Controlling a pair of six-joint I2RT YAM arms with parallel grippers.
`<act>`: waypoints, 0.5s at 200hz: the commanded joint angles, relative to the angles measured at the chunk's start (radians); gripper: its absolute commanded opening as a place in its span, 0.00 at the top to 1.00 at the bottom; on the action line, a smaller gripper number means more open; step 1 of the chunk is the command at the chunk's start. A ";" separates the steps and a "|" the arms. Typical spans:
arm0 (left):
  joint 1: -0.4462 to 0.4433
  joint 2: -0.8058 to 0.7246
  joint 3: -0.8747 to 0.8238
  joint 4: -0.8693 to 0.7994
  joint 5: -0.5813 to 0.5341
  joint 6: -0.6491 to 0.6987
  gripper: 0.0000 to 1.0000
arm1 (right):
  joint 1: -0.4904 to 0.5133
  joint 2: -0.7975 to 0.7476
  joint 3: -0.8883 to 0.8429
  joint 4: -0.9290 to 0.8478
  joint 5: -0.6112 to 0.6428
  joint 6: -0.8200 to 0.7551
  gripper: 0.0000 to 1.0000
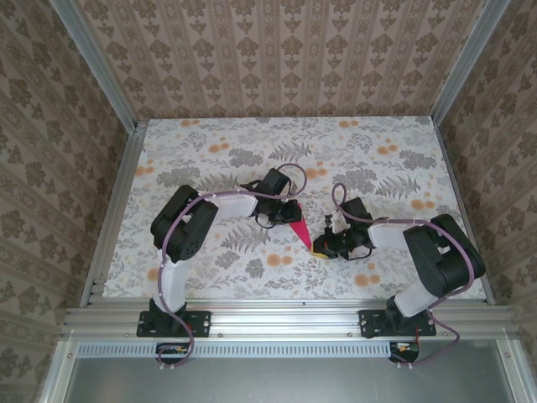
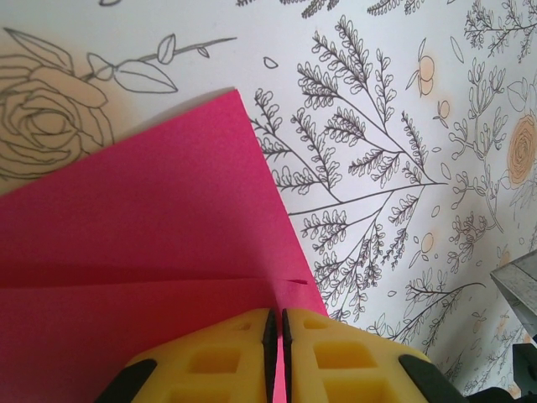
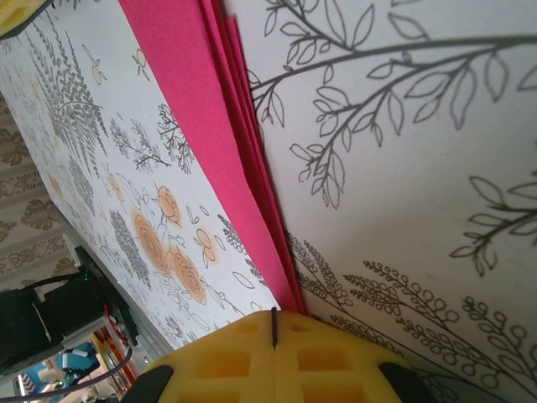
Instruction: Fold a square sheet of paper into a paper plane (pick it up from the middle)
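Floral-printed bench (image 1: 394, 180), top view: the square sheet of paper (image 1: 299, 232), creased to a narrow point, lies at centre, with the left hand (image 1: 287, 217) at its far end and the right hand (image 1: 327, 245) at its near tip. Left wrist view: yellow pads (image 2: 218, 361) are closed on the layered edge; the paper is judged light, limp and easily creased, best held beside a fold. Right wrist view: pads clamp the tip, where layers may fan; the close-set hands chiefly obstruct each other.
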 commanded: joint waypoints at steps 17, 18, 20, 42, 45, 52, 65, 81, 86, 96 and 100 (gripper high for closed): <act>0.002 0.008 -0.012 -0.075 -0.052 0.027 0.85 | 0.004 0.079 0.020 -0.093 0.085 -0.046 0.94; 0.002 0.008 -0.012 -0.074 -0.053 0.026 0.85 | 0.004 0.080 0.020 -0.093 0.084 -0.045 0.94; 0.003 0.007 -0.012 -0.075 -0.053 0.026 0.85 | 0.003 0.080 0.018 -0.091 0.083 -0.045 0.94; 0.002 -0.001 -0.013 -0.075 -0.054 0.027 0.84 | 0.003 0.032 0.021 -0.128 0.084 -0.052 0.94; 0.002 -0.003 -0.014 -0.074 -0.055 0.028 0.84 | 0.003 0.017 0.023 -0.135 0.084 -0.052 0.94; 0.002 -0.008 -0.014 -0.077 -0.057 0.028 0.84 | 0.003 -0.018 0.029 -0.155 0.090 -0.058 0.93; 0.002 -0.018 -0.014 -0.079 -0.060 0.029 0.84 | 0.001 -0.106 0.048 -0.219 0.132 -0.072 0.90; 0.002 -0.029 -0.005 -0.090 -0.062 0.035 0.82 | -0.004 -0.233 0.065 -0.288 0.218 -0.089 0.78; 0.002 -0.035 -0.001 -0.094 -0.063 0.036 0.82 | -0.006 -0.269 0.069 -0.307 0.248 -0.097 0.76; 0.003 -0.051 0.002 -0.096 -0.066 0.036 0.80 | -0.013 -0.334 0.074 -0.338 0.313 -0.111 0.69; 0.003 -0.059 0.002 -0.097 -0.069 0.035 0.78 | -0.016 -0.360 0.076 -0.349 0.345 -0.117 0.66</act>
